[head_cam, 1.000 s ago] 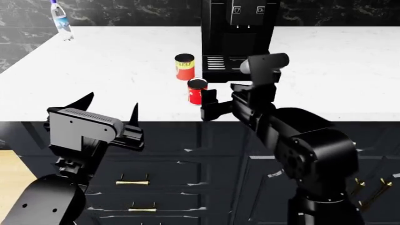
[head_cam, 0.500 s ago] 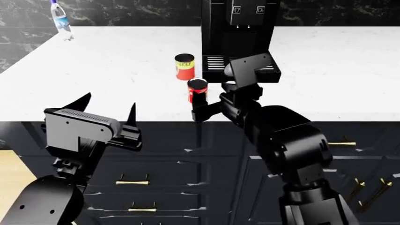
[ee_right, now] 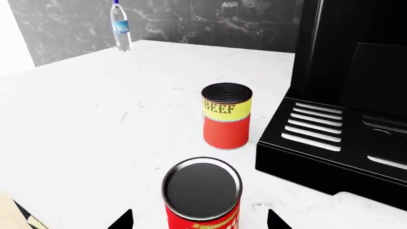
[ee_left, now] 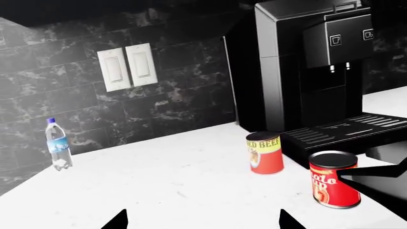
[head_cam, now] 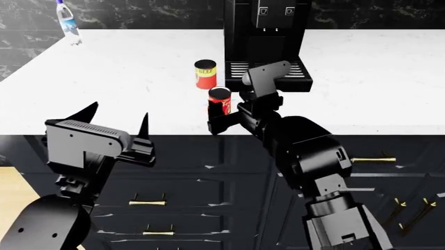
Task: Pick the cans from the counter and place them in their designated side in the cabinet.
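Two cans stand on the white marble counter (head_cam: 125, 78). The all-red can (head_cam: 220, 100) (ee_right: 202, 195) (ee_left: 333, 179) is nearer the front edge. The yellow-over-red BEEF can (head_cam: 205, 74) (ee_right: 226, 116) (ee_left: 264, 152) stands just behind it, upright. My right gripper (head_cam: 221, 115) (ee_right: 199, 219) is open, with a fingertip on each side of the red can and a gap on both sides. My left gripper (head_cam: 118, 117) (ee_left: 202, 219) is open and holds nothing, in front of the counter's front edge, left of the cans.
A black coffee machine (head_cam: 268, 41) (ee_right: 356, 71) stands right beside both cans, its drip tray (ee_right: 330, 138) close to the red one. A clear bottle (head_cam: 68, 21) (ee_left: 57, 143) stands at the far back left. Dark cabinet fronts with brass handles (head_cam: 147, 202) run below the counter.
My right arm has swung left and forward, so its open fingers now flank the red can. The left arm has barely shifted. Both cans stand where they were.
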